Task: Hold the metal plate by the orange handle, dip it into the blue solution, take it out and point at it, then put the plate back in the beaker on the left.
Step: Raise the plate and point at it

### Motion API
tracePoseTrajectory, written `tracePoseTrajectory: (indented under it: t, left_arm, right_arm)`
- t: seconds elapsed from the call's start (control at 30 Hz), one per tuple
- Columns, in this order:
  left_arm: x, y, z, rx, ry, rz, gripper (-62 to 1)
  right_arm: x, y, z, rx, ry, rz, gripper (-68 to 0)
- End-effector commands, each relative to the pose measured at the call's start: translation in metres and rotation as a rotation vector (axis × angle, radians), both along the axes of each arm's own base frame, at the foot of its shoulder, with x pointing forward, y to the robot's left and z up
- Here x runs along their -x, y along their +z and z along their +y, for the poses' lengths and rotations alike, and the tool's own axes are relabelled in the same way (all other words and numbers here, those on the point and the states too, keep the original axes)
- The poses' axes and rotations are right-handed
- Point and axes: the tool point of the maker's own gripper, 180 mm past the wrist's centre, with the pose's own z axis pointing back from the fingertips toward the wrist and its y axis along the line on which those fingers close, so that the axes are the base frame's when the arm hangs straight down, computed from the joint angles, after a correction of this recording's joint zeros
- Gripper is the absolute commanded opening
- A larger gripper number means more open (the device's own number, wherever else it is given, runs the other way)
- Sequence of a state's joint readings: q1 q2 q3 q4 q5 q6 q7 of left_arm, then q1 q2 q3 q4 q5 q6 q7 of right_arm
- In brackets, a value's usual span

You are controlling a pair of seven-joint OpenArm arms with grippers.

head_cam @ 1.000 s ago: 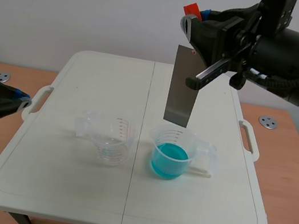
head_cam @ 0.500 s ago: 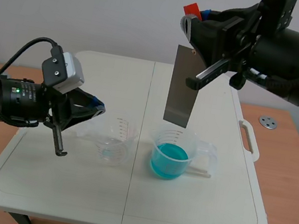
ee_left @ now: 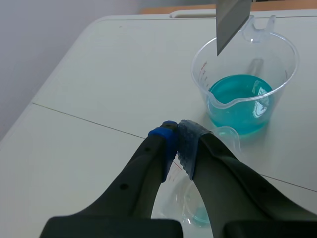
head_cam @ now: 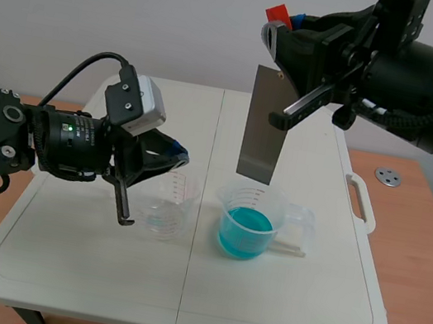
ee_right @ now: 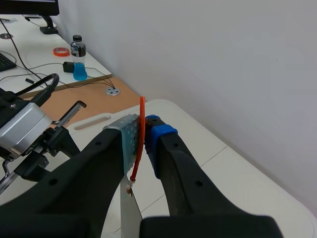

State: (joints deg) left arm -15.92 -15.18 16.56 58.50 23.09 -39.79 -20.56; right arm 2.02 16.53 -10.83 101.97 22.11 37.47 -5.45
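The metal plate (head_cam: 265, 124) is held by its orange handle (ee_right: 140, 139), which is clamped between the right fingers (ee_right: 161, 141), and it is hung upright in the air with its lower edge just above the rim of the filled beaker (head_cam: 295, 218) and clear of the blue solution (head_cam: 244, 232). Whether the plate is wet cannot be told, but from its raised position and the approach of the other arm the dip is judged to be done and the pointing step to be under way. The left fingers (ee_left: 163, 144) are pressed together on nothing, are held above the left beaker (head_cam: 165, 207), and are aimed toward the plate, from which they are kept apart. The return of the plate to the left beaker is not yet done. Against the earlier frames, the right arm and the plate are found unchanged, while the left arm has been brought in from the left edge across the tabletop (head_cam: 82, 260) to its place over the left beaker.
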Motion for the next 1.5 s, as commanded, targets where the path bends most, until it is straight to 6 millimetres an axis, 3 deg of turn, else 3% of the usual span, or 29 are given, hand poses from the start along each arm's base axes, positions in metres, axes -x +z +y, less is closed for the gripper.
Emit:
tracePoseTrajectory:
  t: [0.0,0.3,0.93,1.13,1.3,1.47]
  left_arm:
    - [-0.004,0.007,-0.007,0.022,0.001,-0.007,-59.1]
    - [-0.003,0.006,-0.020,0.033,-0.001,0.007,-59.1]
    - [-0.003,0.004,-0.014,0.022,0.005,0.008,-59.1]
    - [-0.004,0.005,0.031,0.024,0.068,0.029,-59.1]
    - [-0.006,0.023,0.095,0.056,0.198,0.012,-59.1]
    - [0.010,0.038,0.161,0.070,0.299,0.018,-59.1]
  right_arm:
    - [0.000,0.018,-0.001,-0.022,0.001,-0.052,-66.4]
    - [0.000,0.019,-0.001,-0.024,0.001,-0.053,-66.4]
    - [0.001,0.022,-0.001,-0.048,0.008,-0.049,-66.4]
    - [0.001,0.021,-0.001,-0.047,0.008,-0.048,-66.4]
    - [0.001,0.022,-0.001,-0.048,0.008,-0.048,-66.4]
    - [0.001,0.022,-0.001,-0.048,0.008,-0.048,-66.4]
